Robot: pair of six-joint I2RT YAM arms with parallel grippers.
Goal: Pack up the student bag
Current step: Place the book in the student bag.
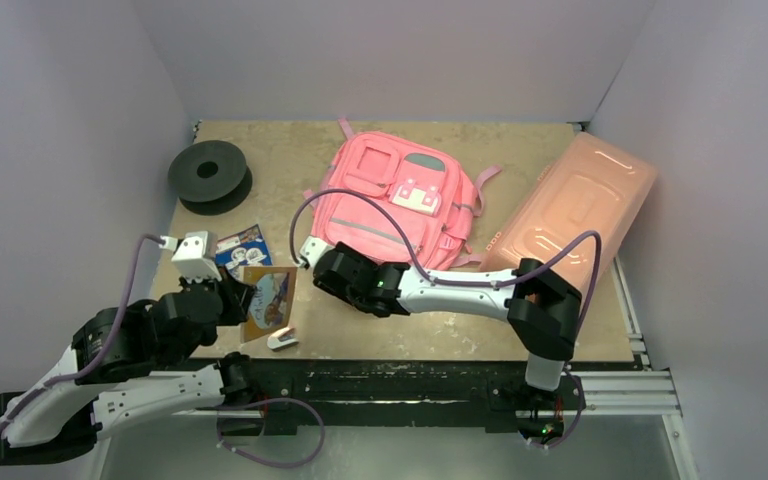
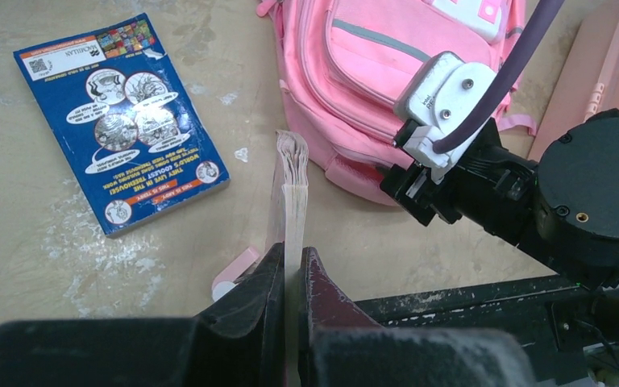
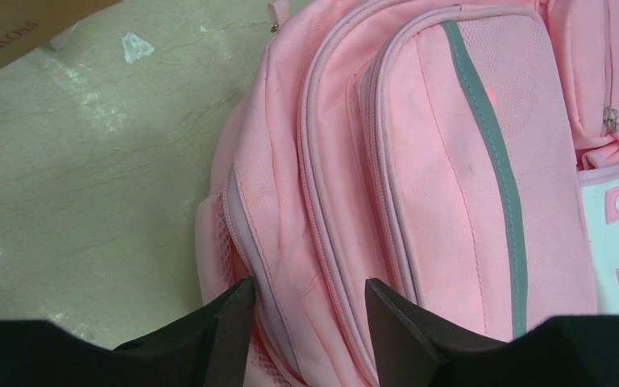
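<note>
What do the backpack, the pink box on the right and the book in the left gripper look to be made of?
The student bag: woven fabric, matte, with stitched seams and a mesh patch. The box: probably rigid plastic, glossy, its moulded panels catching light. The book in the left gripper: paper pages, likely a thin card cover; fanned page edges show.

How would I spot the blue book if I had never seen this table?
Start at the big pink fabric backpack. Left of it, toward the near edge, the blue paperback with cartoon circles lies flat. Its neighbour, a brown-covered book, is pinched between the left fingers.
</note>
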